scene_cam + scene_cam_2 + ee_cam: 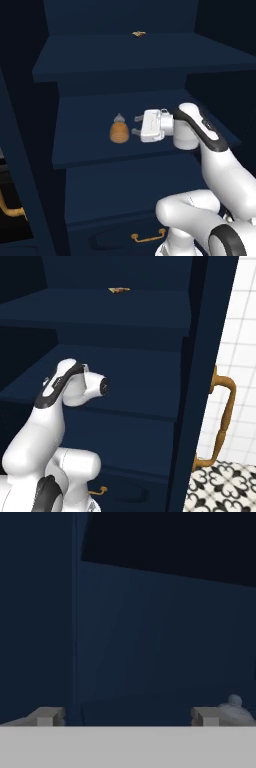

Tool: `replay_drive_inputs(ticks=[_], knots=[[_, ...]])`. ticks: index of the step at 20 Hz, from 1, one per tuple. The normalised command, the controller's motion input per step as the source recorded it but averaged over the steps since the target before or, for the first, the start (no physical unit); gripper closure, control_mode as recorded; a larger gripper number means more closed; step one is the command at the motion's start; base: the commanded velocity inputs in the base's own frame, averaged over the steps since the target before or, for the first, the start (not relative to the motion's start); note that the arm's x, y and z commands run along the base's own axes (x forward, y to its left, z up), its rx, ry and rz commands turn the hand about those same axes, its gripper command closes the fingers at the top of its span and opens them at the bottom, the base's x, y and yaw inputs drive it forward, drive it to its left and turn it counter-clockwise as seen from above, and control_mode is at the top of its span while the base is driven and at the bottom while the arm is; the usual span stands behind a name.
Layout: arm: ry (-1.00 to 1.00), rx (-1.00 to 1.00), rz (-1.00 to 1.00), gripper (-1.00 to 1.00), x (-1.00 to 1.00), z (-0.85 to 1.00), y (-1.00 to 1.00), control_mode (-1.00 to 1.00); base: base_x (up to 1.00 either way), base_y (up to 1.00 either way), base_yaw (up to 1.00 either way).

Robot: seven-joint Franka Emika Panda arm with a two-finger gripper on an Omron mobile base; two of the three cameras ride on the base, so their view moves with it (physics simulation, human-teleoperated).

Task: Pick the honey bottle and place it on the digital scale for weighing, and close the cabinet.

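Navy blue all over, because both base cameras look straight into the open pantry cabinet point(145, 55); its shelves step back into the dark, and there's a drawer below with a small brass handle point(148, 236). On the middle shelf point(85, 135) sits the honey bottle point(119, 131), upright, amber beehive body with its little grey cap on top; it's toward the front half of the shelf, roughly mid-width in the left base view. The gripper point(135, 126) reaches in sideways from the right, level with the bottle, and its two fingers stand wide apart with nothing between them; the tips sit just beside the bottle's right side, and I can't tell if they touch it. From the hand camera the fingertips point(47, 716) poke up at the bottom, far apart, and the bottle's grey cap point(234, 701) peeks out right next to the right-hand one, so the bottle looks off to one side of the gap rather than in it. Up on the higher shelf there's a tiny yellowish-brown thing point(138, 34); too small to make out. In the right base view the open cabinet door point(202, 381) stands edge-on with a long brass handle point(222, 416), white wall tile point(242, 331) behind it and patterned black-and-white floor point(220, 488) below.
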Motion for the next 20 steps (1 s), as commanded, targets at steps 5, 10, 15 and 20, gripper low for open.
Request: replay_drive_inputs(ticks=[5,10,15,20], knots=[[0.0,0.0,0.0,-1.0,0.18,-0.04,0.0,-1.0,0.0,0.0,0.0],[0.0,0.0,0.0,-1.0,0.1,-0.03,-0.04,-1.0,0.0,0.0,0.0],[0.0,0.0,0.0,-1.0,-0.21,0.0,0.0,-1.0,0.0,0.0,0.0],[0.03,0.0,0.0,-1.0,0.0,0.0,-0.39,-1.0,0.0,0.0,0.0]])
